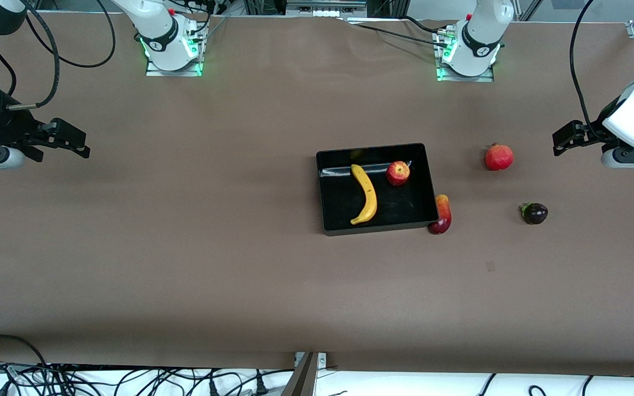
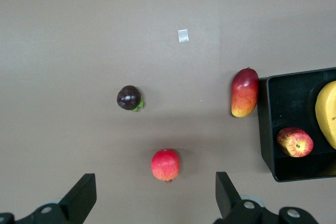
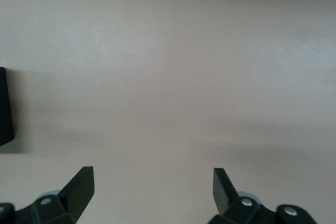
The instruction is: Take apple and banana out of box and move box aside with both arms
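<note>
Tray: the black tray (image 1: 325,190) sits on the brown table (image 1: 185,264) near its middle, a little toward the left arm's end. In the left wrist view only one end of it shows (image 2: 270,129); in the right wrist view just a dark corner (image 3: 4,108).
Banana: the banana (image 1: 365,193) lies inside the tray, its curve running from the farther wall toward the nearer wall. The left wrist view catches part of it (image 2: 328,111).
Apple: the apple (image 1: 398,173) rests in the tray beside the banana, toward the left arm's end, close to the farther wall; also seen from the left wrist (image 2: 295,142).
Mango: a red and yellow mango (image 1: 441,214) lies on the table touching the tray's outer wall at its nearer corner (image 2: 244,92).
Pomegranate: a round red pomegranate (image 1: 498,157) sits apart from the tray toward the left arm's end (image 2: 165,164).
Mangosteen: a dark purple mangosteen (image 1: 535,213) lies nearer the camera than the pomegranate (image 2: 129,98).
Left gripper: the left gripper (image 1: 562,140) hangs over the table's left-arm end, fingers spread wide, holding nothing (image 2: 156,195).
Right gripper: the right gripper (image 1: 72,142) hangs over bare table at the right arm's end, fingers spread and empty (image 3: 153,190).
</note>
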You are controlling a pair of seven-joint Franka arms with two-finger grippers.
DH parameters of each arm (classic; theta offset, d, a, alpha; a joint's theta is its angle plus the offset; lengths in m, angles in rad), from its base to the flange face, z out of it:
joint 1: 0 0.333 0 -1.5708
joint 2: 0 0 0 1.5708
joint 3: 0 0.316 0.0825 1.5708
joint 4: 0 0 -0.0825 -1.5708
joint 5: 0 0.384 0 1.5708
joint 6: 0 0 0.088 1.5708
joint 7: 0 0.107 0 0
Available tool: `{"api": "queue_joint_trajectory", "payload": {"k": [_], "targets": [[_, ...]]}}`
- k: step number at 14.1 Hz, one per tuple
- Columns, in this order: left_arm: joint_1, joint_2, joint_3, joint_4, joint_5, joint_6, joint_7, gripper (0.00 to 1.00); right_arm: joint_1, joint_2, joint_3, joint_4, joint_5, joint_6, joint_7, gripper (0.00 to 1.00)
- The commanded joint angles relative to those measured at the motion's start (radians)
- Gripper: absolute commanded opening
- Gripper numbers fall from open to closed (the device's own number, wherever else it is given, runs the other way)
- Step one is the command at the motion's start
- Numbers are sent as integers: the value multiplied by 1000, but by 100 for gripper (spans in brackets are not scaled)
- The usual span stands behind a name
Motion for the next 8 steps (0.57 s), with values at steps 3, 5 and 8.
{"api": "queue_joint_trajectory", "payload": {"k": [3,5,8], "targets": [[-16,254,-21,259,-61,-131,-97,100,1,-1,-1,10,-16,-16,2,100],[30,253,-21,261,-76,-131,-20,100,1,-1,-1,10,-16,-10,2,100],[29,257,-21,259,-84,-131,9,100,1,-1,0,10,-16,-10,2,100]]}}
